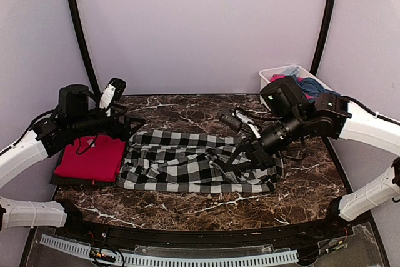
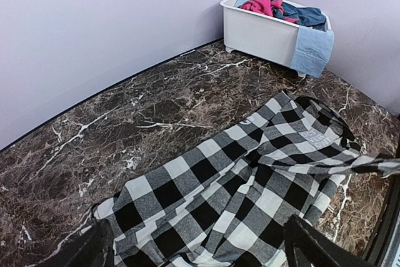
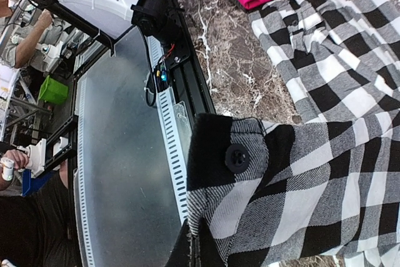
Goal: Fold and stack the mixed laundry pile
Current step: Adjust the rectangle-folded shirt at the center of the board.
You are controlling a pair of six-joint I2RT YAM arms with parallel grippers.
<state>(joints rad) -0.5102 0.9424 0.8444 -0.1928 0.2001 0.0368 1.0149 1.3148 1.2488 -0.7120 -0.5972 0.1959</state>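
A black-and-white checked garment [image 1: 187, 164] lies spread and rumpled across the middle of the marble table [image 1: 187, 107]. White lettering shows on it [image 2: 312, 137] in the left wrist view. My right gripper [image 1: 242, 154] is shut on a buttoned edge of that garment [image 3: 250, 173] and holds it lifted; the cloth hides most of its fingers [image 3: 197, 251]. My left gripper [image 1: 132, 126] stands open well above the garment's left end [image 2: 187, 198], with nothing between its fingers [image 2: 306, 245]. A folded red tee [image 1: 90, 157] lies at the left on a dark piece.
At the back right stands a white plastic tub [image 1: 270, 74] holding pink, dark blue and light blue pieces [image 2: 278, 9]; a light blue one hangs over its wall [image 2: 311, 51]. Walls close the back and sides. A black rail [image 1: 187, 236] runs along the near edge.
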